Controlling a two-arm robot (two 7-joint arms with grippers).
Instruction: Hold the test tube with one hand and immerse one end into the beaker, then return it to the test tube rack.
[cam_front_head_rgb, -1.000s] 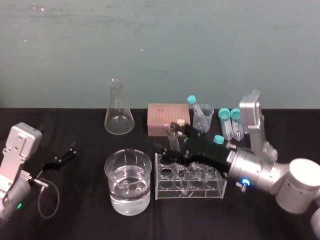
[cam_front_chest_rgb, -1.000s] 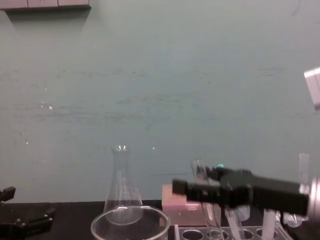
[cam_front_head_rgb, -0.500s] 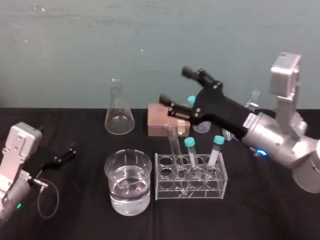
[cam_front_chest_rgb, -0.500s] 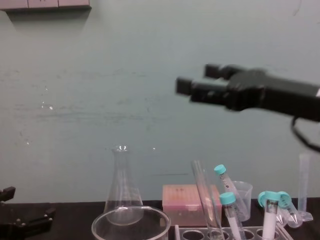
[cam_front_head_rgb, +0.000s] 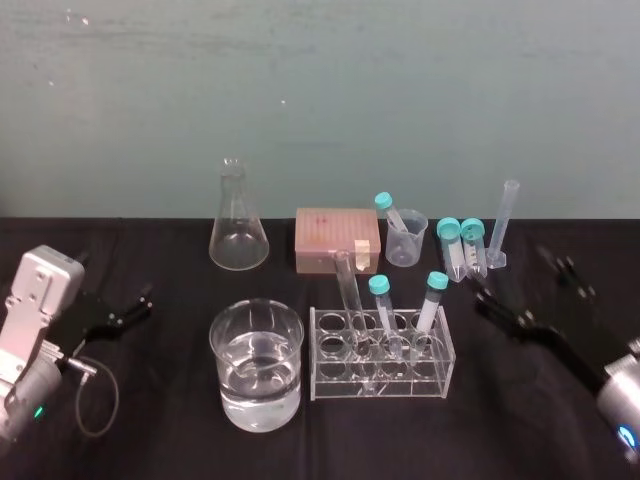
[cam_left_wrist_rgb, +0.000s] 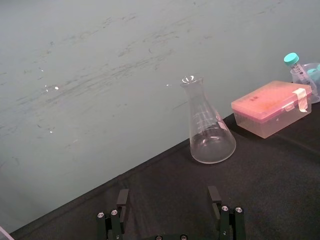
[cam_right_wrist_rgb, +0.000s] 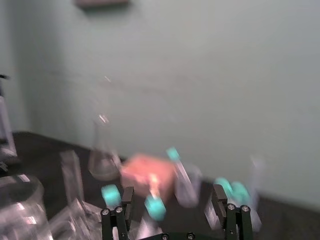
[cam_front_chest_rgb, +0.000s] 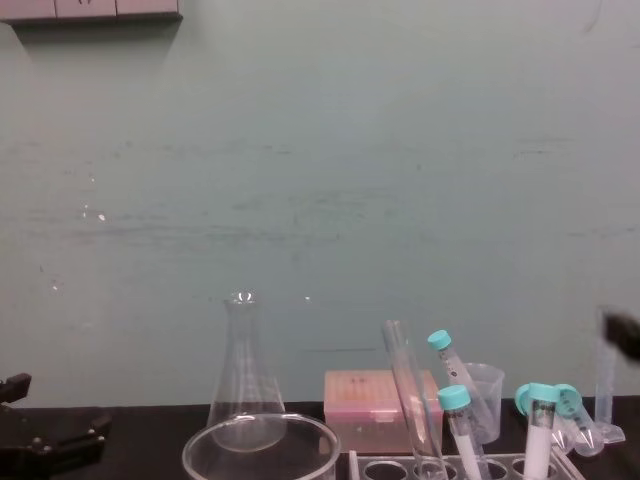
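Nearest to us, on the black table (cam_front_head_rgb: 160, 440), stands the beaker (cam_front_head_rgb: 256, 365), partly filled with clear liquid. Just beside it, on its right, is the test tube rack (cam_front_head_rgb: 335, 388). The test tube (cam_front_head_rgb: 346, 285) sits in the second column of holes from the rack's left end. Its open top tilts a little to the left and rises above the two teal-capped tubes (cam_front_head_rgb: 380, 300) leaning in holes further right. We find the left gripper (cam_front_head_rgb: 125, 312) low over the table, well to the left of the beaker, its fingers spread wide with nothing between them; the left wrist view gives us the same broad gap. The right gripper (cam_front_head_rgb: 533, 290) is out to the right of the rack and apart from it. It is smeared in the head view, yet the right wrist view shows us its fingers (cam_right_wrist_rgb: 120, 215) set wide apart and empty. Further back we see the conical flask (cam_front_head_rgb: 238, 225) behind the beaker and the pink box (cam_front_head_rgb: 337, 240) behind the rack. To the right of the box are a small measuring cup (cam_front_head_rgb: 406, 242), a pair of loose capped tubes (cam_front_head_rgb: 460, 245) and a graduated cylinder (cam_front_head_rgb: 503, 225), all before the pale green wall (cam_front_head_rgb: 320, 90).
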